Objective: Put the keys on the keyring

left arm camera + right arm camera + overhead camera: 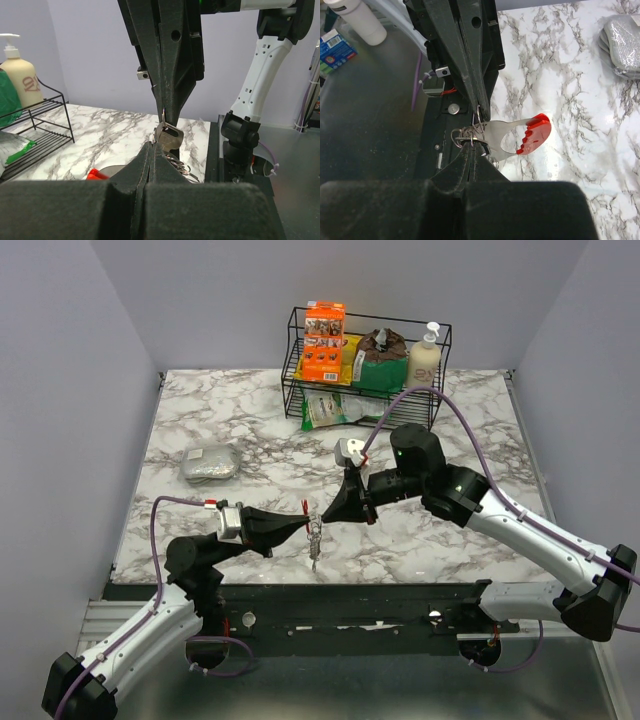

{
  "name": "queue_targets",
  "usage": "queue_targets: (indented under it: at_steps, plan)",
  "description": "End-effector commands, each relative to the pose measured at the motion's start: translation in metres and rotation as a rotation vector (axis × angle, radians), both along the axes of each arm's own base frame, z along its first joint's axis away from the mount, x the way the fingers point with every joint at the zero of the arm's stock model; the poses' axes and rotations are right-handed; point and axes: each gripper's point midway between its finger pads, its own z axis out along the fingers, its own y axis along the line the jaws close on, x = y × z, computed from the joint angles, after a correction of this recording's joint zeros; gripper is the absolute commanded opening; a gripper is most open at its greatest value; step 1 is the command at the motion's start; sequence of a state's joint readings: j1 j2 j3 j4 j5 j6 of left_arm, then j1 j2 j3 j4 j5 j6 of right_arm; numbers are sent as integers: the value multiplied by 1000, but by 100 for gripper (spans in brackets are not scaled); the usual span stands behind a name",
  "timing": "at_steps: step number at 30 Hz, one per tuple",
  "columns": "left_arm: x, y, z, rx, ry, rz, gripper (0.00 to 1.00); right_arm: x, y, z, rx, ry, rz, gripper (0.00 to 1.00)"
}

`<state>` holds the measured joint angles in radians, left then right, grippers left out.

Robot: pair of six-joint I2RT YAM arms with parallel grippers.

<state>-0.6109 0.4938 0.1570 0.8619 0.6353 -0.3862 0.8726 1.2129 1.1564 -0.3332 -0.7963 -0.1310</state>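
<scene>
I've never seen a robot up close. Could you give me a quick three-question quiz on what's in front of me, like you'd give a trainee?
1. True or false: the left gripper and right gripper are both shut, tips meeting at the keys.
2. Where is the soap bottle? A in the wire basket; B in a gripper; C lying on its side.
3. Fill in: the metal tag hanging with the keys has a ___ end.
Key: 1 true; 2 A; 3 red.
</scene>
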Motion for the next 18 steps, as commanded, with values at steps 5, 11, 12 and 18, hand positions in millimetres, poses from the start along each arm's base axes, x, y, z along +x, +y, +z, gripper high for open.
queue_targets:
  at_steps: [5,11,12,18]
  plan:
    - [4,3,19,-36,-29,33,0,-12,2,4,6,10,45,1]
    - [5,2,18,-27,-22,35,0,-14,4,-1,-7,19,61,1]
    - [5,2,18,-26,-24,34,0,-14,4,-1,-7,21,64,1]
    - [5,2,18,-22,-23,30,0,-14,6,-4,-18,26,67,1]
